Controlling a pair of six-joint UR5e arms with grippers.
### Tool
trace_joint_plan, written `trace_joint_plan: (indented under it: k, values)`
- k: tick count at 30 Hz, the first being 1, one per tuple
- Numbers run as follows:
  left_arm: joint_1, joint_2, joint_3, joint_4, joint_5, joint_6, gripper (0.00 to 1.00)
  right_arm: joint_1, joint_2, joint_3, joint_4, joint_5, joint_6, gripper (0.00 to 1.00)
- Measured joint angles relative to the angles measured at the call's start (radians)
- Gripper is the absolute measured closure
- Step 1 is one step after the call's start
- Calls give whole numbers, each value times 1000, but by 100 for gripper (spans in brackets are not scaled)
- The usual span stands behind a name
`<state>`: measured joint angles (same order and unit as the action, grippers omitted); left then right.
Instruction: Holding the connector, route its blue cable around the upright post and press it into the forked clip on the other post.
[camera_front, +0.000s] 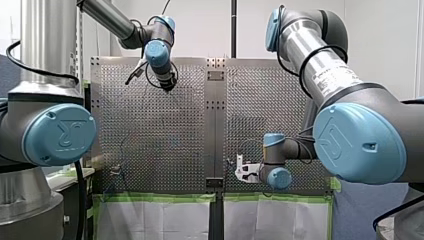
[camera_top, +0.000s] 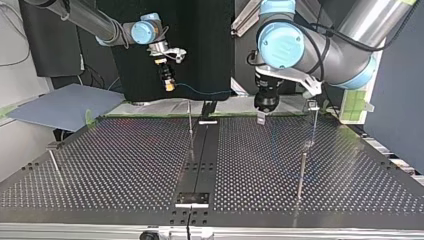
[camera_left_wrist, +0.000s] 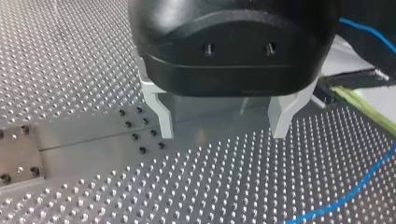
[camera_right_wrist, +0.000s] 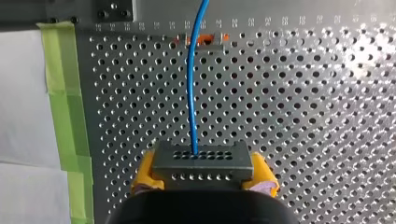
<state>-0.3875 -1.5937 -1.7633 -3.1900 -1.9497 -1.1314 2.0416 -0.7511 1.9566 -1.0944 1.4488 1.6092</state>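
While the blue cable runs straight and free from the connector, the routing looks barely begun.
My right claw is clenched on the connector, its yellow pads pressing both sides. It holds the connector raised off the table, beyond the upright post and apart from it. I judge that the cable touches no side of that post, so the wrap and the press into the forked clip, which I cannot pick out, are left. My left claw hangs released and empty on the post's other side.
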Motion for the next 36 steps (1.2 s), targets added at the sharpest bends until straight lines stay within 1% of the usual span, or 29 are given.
trace_joint_plan:
  k: [4, 13, 18, 23, 29, 32, 36]
  values:
    - [10, -12, 12, 30, -3, 30, 2, -6, 0, -5, 0, 2, 4, 100]
    - [27, -17, 37, 101, -5, 102, 2, -14, 0, -14, 3, 1, 7, 100]
    - [36, -40, 50, 142, -22, 142, 2, -24, 0, -17, 6, 1, 8, 100]
    - [39, -77, 56, 185, -40, 185, 2, -39, 0, -18, 8, 1, 3, 100]
    - [44, -89, 64, 233, -49, 234, 2, -61, 0, -18, 8, -2, -1, 100]
    - [48, -90, 65, 257, -53, 257, 2, -68, 1, -17, 11, -2, -5, 100]
    - [56, -91, 65, 289, -59, 285, 2, -71, 1, -17, 15, -4, -9, 100]
